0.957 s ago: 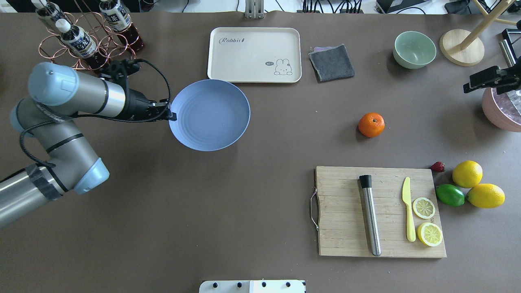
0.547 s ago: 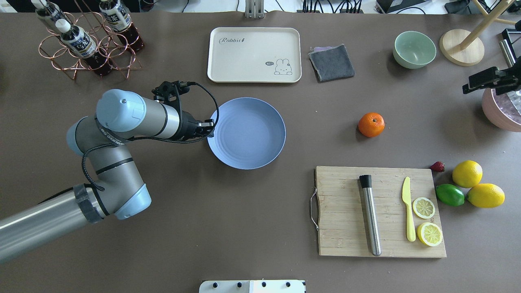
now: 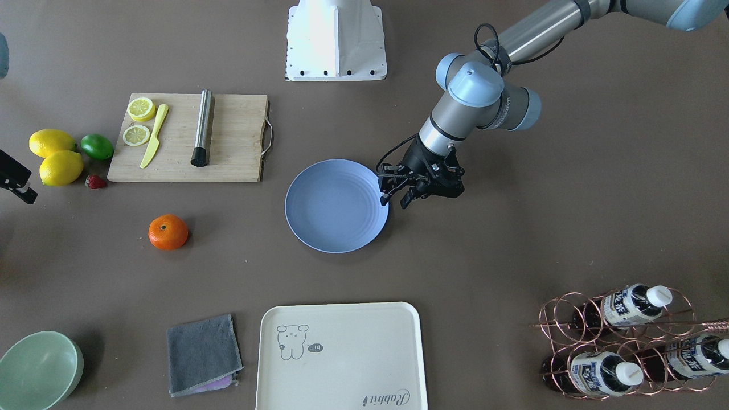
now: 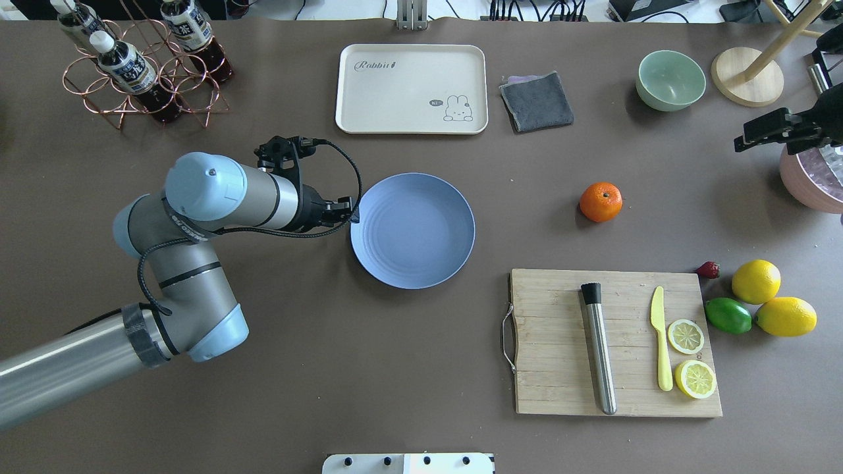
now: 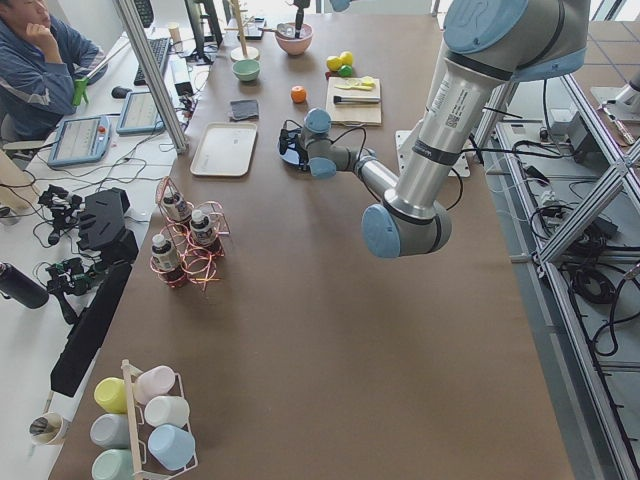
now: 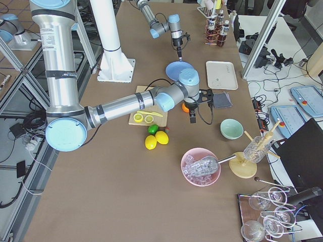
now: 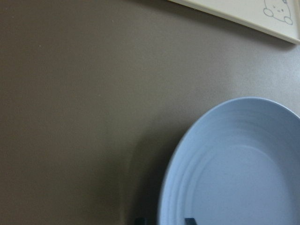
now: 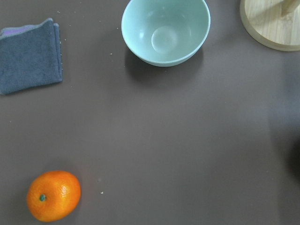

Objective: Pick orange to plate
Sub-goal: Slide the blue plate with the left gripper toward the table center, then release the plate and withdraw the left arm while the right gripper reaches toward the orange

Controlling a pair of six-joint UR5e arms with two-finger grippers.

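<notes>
One orange [image 4: 600, 201] alone | left end effector [image 3: 397, 199] parted astride plate [image 4: 421, 237] rim | right end effector [image 4: 747, 139] cropped, state unreadable

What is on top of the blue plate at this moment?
Nothing lies on the plate; the orange sits well apart from it. Only a small piece of rim under the left gripper is covered.

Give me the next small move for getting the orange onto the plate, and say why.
Probably bring the right gripper over the orange. The orange lies alone on the table, apart from the plate, and the right gripper is over the table on that side, while the left gripper sits at the plate's rim.
</notes>
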